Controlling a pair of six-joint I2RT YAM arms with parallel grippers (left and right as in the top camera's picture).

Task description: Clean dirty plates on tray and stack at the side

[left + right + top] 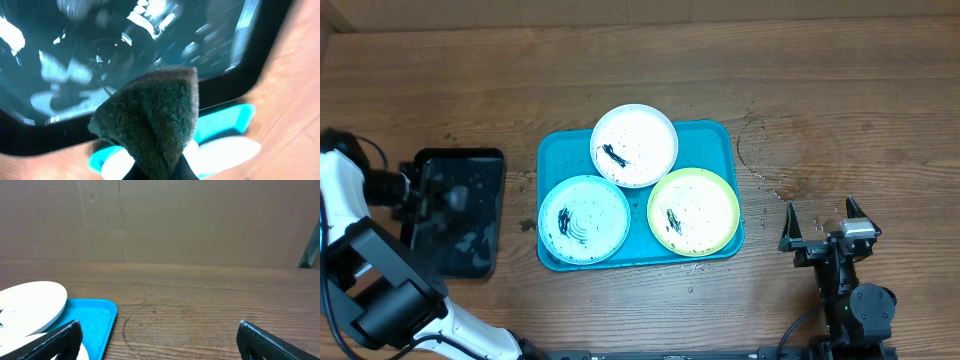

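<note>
The teal tray (708, 143) lies mid-table with three smudged plates in it. A white plate (634, 145) is at the back, a teal-rimmed plate (584, 219) front left and a yellow-green-rimmed plate (693, 211) front right. My left gripper (418, 190) hovers at the black tray (460, 156), shut on a dark green sponge (150, 117). In the left wrist view the sponge hangs over that tray's edge and hides the fingertips. My right gripper (825, 226) stands open over bare wood, right of the teal tray (95, 317), with the white plate (30, 305) at its left.
The black tray (125, 50) holds shallow water that glints. Water drops and a faint ring mark (770, 160) lie on the wood right of the teal tray. A brown cardboard wall (160, 220) closes the far side of the table.
</note>
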